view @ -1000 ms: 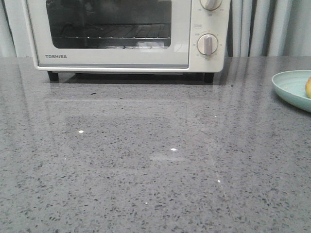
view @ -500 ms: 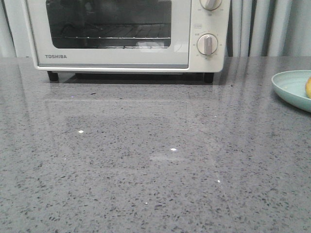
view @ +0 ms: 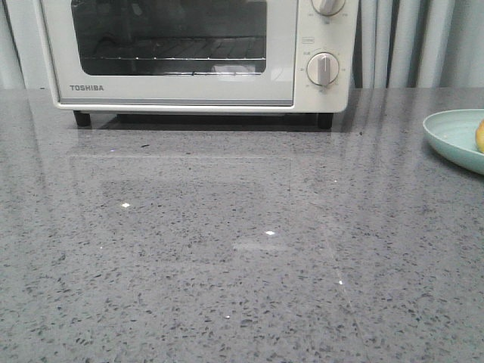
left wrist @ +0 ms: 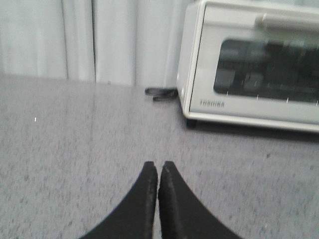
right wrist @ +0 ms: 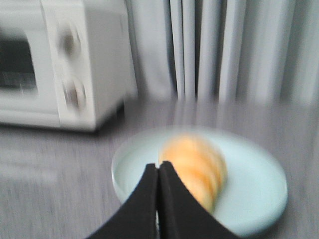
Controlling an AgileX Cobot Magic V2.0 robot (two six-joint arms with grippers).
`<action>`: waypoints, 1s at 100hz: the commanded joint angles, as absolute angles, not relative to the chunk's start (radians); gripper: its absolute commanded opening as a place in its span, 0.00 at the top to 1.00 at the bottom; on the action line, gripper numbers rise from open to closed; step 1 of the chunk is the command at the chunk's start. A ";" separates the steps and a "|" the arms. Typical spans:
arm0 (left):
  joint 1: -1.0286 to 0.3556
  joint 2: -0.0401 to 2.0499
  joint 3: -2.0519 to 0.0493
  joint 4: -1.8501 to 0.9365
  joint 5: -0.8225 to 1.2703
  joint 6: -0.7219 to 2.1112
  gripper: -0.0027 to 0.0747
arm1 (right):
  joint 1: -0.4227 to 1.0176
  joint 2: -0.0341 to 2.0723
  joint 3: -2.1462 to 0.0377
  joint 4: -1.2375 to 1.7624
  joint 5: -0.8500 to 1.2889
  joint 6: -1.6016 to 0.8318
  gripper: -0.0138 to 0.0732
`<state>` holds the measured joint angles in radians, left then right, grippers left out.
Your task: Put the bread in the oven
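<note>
The cream-white Toshiba oven (view: 189,53) stands at the back of the table with its glass door shut; it also shows in the left wrist view (left wrist: 254,74) and the right wrist view (right wrist: 60,64). The bread (right wrist: 199,169), golden with orange stripes, lies on a pale green plate (right wrist: 254,194); in the front view only a sliver of the bread (view: 479,136) shows at the right edge. My left gripper (left wrist: 158,165) is shut and empty over bare table, left of the oven. My right gripper (right wrist: 159,165) is shut and empty, near the plate's rim, before the bread. Neither gripper shows in the front view.
The plate (view: 454,140) sits at the table's right side. A black cable (left wrist: 160,93) lies beside the oven's left wall. Pale curtains (view: 412,41) hang behind the table. The grey speckled counter (view: 227,242) spreads before the oven.
</note>
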<state>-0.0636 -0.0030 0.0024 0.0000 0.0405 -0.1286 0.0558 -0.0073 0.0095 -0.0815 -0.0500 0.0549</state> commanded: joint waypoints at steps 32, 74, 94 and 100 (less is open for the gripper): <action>-0.060 -0.029 0.022 -0.027 -0.291 -0.133 0.99 | 0.057 -0.028 0.035 -0.083 -0.556 0.048 0.93; -0.060 -0.029 -0.049 -0.094 -0.375 -0.141 0.99 | 0.059 -0.028 -0.097 -0.083 -0.155 0.251 0.91; -0.060 0.016 -0.156 -0.094 -0.271 -0.141 0.99 | 0.061 0.033 -0.249 -0.083 0.109 0.253 0.91; -0.060 0.046 -0.191 -0.094 -0.258 -0.141 0.99 | 0.061 0.069 -0.290 -0.083 0.147 0.253 0.91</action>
